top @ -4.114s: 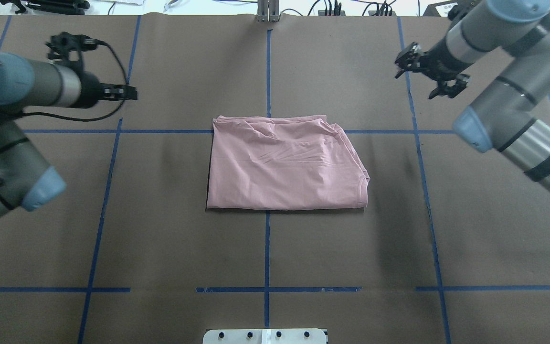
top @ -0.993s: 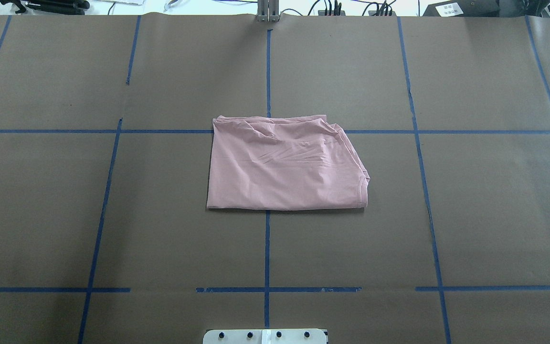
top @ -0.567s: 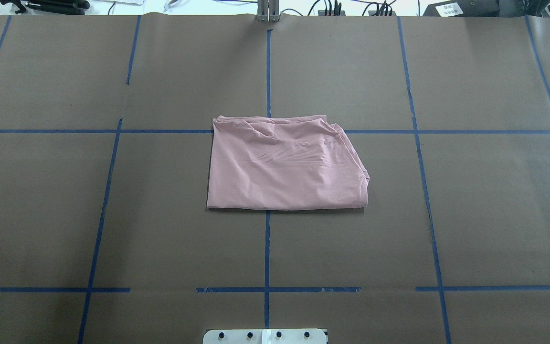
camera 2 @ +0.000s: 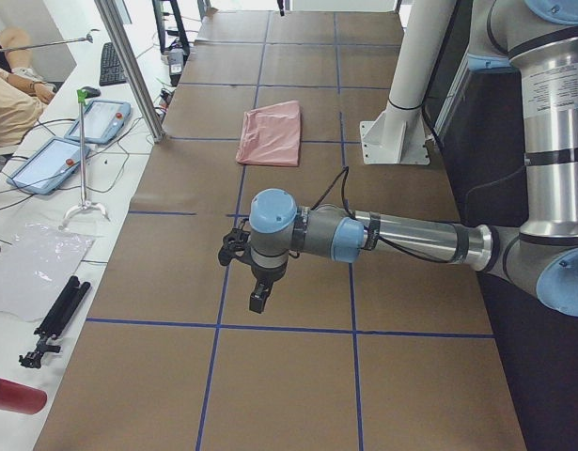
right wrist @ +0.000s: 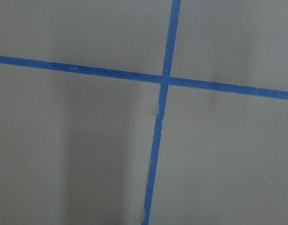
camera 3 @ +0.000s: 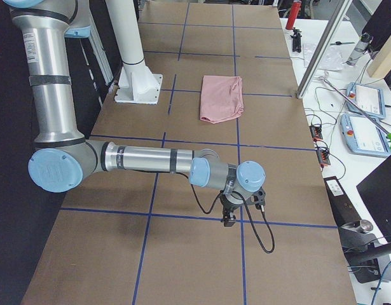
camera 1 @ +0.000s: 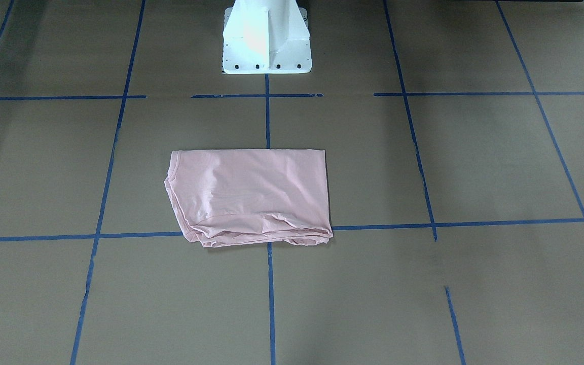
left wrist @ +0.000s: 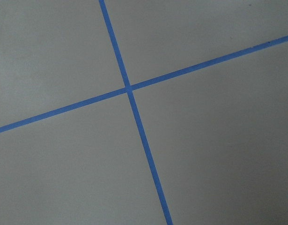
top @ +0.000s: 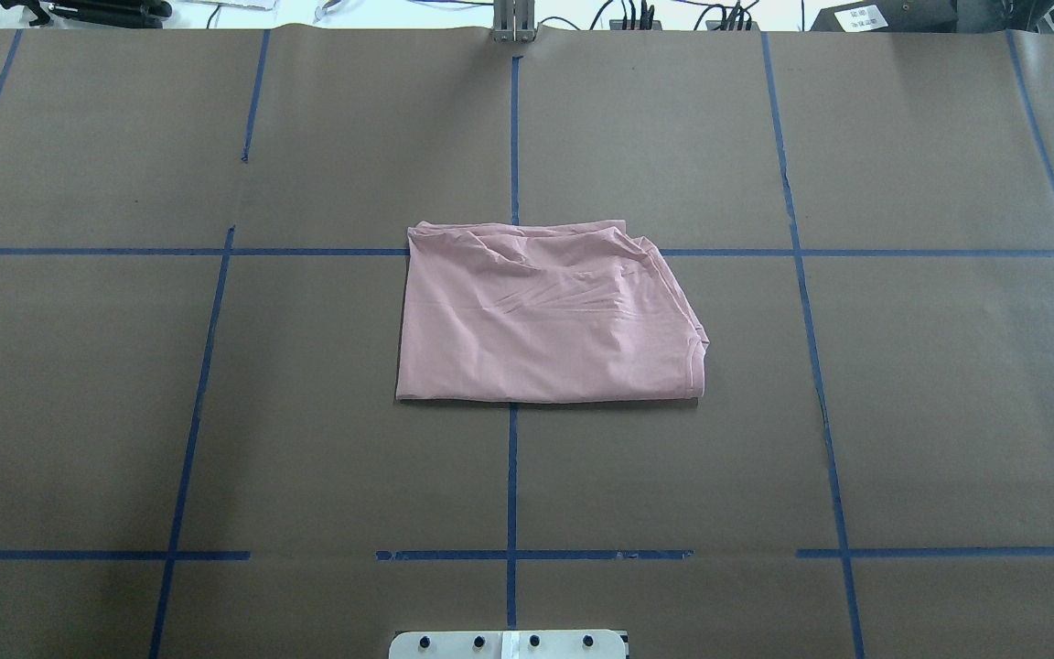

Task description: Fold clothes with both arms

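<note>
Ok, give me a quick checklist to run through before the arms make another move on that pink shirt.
1. T-shirt lies flat on the table as a compact rectangle: ok.
2. Edge of the fold farthest from the robot is even: not ok, the layers are bunched and wrinkled there.
3. Left gripper is apart from the shirt: ok.
4. Right gripper is apart from the shirt: ok.
5. Both grippers are open for a grasp: ok.
</note>
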Available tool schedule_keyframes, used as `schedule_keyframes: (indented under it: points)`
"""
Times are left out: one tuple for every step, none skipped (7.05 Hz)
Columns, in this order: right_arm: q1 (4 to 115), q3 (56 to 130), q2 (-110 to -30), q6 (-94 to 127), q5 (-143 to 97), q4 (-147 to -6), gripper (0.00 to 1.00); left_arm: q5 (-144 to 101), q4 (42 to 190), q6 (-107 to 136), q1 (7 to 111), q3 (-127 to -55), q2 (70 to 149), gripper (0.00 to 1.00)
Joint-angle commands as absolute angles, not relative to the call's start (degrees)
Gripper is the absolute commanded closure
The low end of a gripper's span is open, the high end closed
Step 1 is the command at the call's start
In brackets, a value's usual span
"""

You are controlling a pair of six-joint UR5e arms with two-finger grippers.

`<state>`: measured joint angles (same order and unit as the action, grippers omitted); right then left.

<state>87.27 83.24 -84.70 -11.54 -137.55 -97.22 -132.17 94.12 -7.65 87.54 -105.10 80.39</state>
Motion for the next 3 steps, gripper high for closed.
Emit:
schedule_keyframes:
  points:
    - [86.75,83.14,-84.64,-11.51,-137.46,-96.24,0.0,-132.19,93.78,-7.65,87.63,-103.7,79.81,0.0]
    - [86.49,83.14,-84.64,-11.43,-137.55,-96.24,0.0,-132.27,93.69,-7.65,87.63,-103.88,79.72,0.0]
    - [86.48,83.32,-84.73,-11.43,-137.64,-96.24,0.0,-132.19,93.6,-7.65,87.71,-103.8,79.72,0.0]
